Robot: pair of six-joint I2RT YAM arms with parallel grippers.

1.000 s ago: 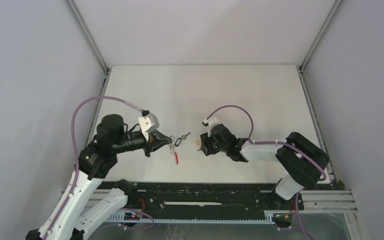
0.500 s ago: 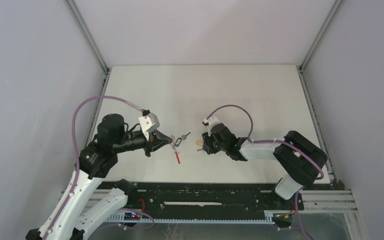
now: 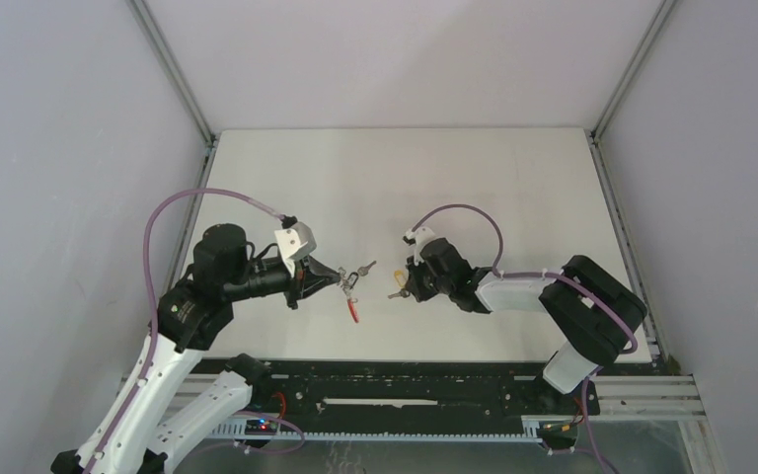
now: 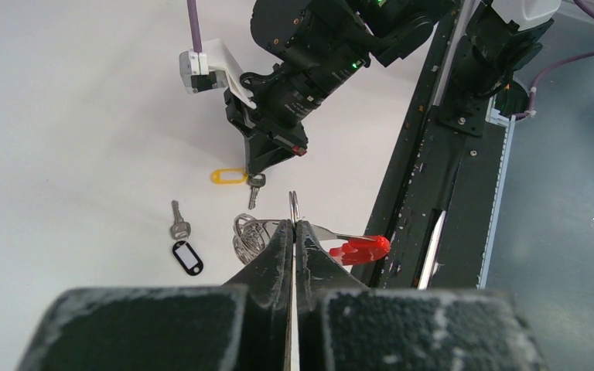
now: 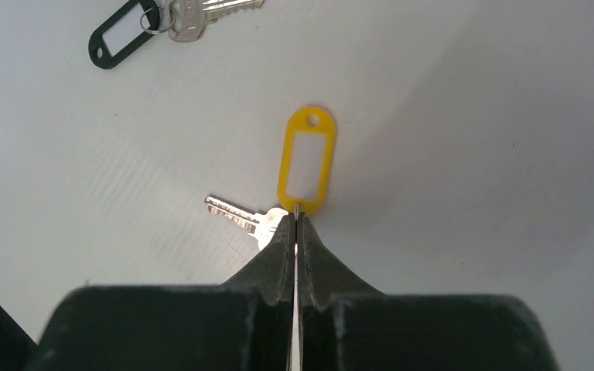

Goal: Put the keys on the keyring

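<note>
Your right end effector [image 5: 295, 220] has closed on the yellow-tagged key [image 5: 307, 166], flat on the matte surface [image 5: 472, 116] mid-frame; left end effector [image 4: 294, 224] stays clamped on a thin wire loop of the keyring [image 4: 251, 232], its red band dangling.

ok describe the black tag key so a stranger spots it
Start at the white table, left of centre. A silver key lies flat by the left end effector. Its tag is black; the other key, in the right end effector, has a yellow one.
</note>
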